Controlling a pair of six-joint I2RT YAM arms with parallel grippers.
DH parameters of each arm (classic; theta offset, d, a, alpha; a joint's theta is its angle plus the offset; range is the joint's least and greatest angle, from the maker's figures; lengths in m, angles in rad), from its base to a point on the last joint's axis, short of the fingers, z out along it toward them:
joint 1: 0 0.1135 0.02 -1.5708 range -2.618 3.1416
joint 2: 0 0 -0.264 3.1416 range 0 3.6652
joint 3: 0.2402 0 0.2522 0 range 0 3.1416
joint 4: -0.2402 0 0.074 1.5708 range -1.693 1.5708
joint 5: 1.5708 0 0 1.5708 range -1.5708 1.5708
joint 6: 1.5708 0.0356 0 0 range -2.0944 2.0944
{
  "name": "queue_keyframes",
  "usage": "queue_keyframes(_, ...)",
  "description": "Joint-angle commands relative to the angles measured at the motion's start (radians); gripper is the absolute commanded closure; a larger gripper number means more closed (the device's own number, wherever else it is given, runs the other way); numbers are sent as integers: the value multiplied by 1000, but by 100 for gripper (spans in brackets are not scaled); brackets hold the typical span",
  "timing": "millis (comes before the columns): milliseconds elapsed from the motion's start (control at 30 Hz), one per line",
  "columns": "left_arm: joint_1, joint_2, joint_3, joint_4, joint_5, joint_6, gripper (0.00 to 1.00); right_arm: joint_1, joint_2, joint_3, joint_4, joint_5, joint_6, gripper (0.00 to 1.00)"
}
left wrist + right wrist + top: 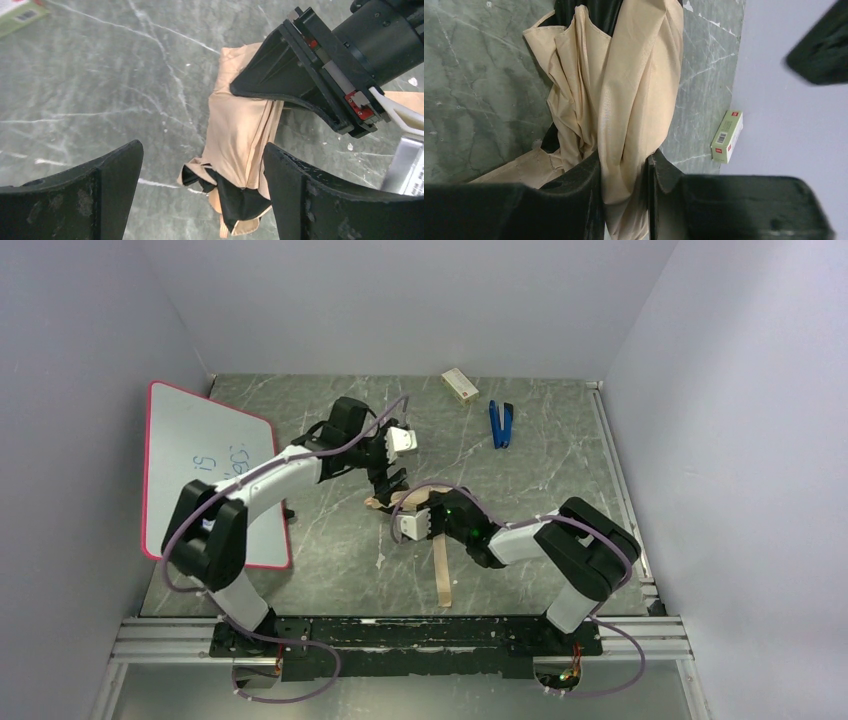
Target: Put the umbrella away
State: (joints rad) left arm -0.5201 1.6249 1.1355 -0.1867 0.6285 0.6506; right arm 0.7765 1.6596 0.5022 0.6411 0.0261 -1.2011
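Two pincers are gathered over the umbrella (240, 135), which lies collapsed but loosely bunched near the middle of the tabletop (560, 490), between the arms. The right pincer (624, 159) is closed narrowly on a fold of the tan fabric. The left pincer (202, 150) is spread wide above the ragged end of the canopy, and nothing is held by it.

Several failures can be foreseen. Only cloth appears to be pinched by the right pincer (whether the shaft is caught inside cannot be told), so a pull or lift could let the fabric slide out or the folds fall open. If the left pincer were closed where it hangs, a loose flap might be taken rather than the whole bundle, and the roll would be loosened further. Both pincers are close together, so a careless descent could bring them into contact. The strap (442, 575) trails towards the near edge, where it could be snagged or dragged.
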Motion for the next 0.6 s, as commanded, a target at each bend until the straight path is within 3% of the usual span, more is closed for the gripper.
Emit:
queue_keyframes(0,5,118,115,-202,150,77,7,13,59,-60,-193,55,14,91)
queue_keyframes(300,2,307,231,-334,155,70,8,32,59,-73,-178,69,21,92)
queue_keyframes(567,-50,403,253,-363,24,58,10,41,48,-74,-176,77,27,92)
